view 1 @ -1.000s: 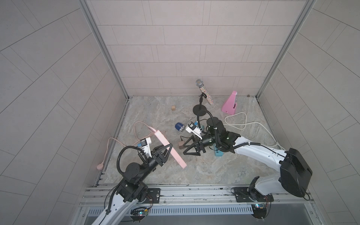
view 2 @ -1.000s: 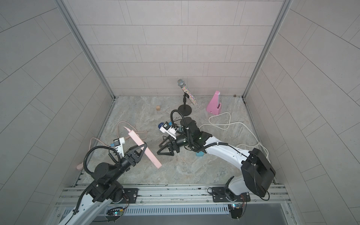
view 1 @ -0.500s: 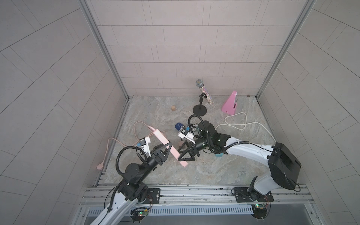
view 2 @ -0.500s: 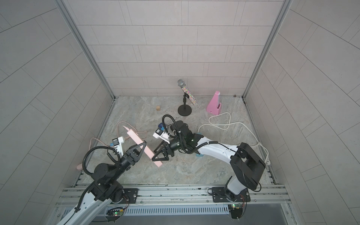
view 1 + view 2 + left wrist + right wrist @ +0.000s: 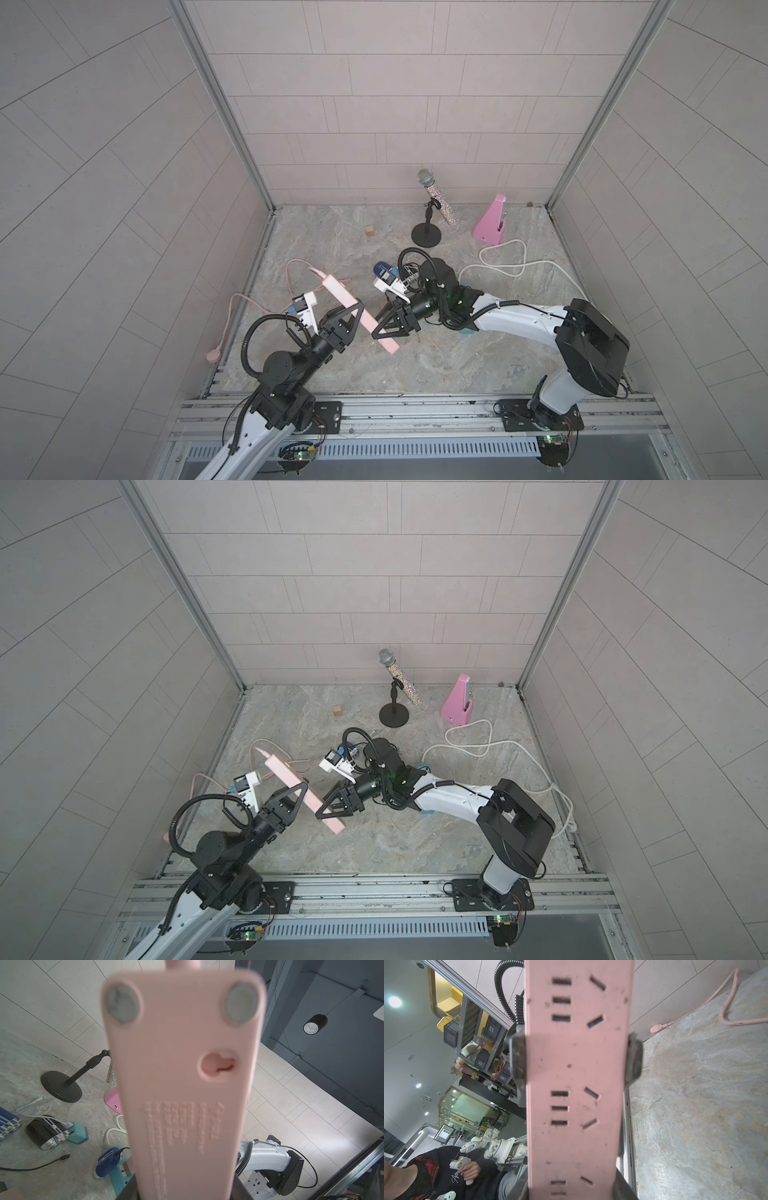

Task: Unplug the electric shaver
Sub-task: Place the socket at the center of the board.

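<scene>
Right end effector [image 5: 385,337] advanced, marbled floor [image 5: 457,365], tiled walls [image 5: 374,104]

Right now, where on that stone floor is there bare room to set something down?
Bare: the stone floor along the front rail, and the back-left corner beside the wooden cube. Crowded: the middle, around the electric shaver near the right arm, and back right, with microphone stand, pink metronome, white cable.

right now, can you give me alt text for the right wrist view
A pink power strip fills the middle, socket face toward the camera, every visible socket empty. The left pincer clamps its long edges midway; behind lie marbled floor and a pink cord ending in a round plug.
</scene>
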Available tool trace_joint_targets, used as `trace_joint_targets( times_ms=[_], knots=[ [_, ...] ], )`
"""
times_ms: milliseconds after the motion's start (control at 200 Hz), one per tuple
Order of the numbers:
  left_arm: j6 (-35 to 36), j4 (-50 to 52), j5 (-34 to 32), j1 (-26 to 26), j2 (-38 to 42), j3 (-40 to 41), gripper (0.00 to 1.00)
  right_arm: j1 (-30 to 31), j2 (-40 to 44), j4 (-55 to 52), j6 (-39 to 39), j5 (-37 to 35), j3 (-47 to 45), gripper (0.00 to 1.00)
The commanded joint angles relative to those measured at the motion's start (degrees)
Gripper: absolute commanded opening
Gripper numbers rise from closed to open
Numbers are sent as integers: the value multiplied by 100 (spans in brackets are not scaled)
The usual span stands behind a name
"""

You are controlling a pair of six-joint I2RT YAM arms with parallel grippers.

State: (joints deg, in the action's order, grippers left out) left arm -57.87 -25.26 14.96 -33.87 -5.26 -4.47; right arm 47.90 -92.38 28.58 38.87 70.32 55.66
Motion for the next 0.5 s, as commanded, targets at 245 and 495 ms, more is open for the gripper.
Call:
trace_joint_targets(
  times_ms=[245,495],
  knots=[
    [96,1364,-174,-6,425,-224,76,-439,218,-1879,-1064,-1296,960,24],
    [355,2273,-289,-8,482,-561,99,-366,-253,-3565,-1717,-2729,2112,20]
  ],
)
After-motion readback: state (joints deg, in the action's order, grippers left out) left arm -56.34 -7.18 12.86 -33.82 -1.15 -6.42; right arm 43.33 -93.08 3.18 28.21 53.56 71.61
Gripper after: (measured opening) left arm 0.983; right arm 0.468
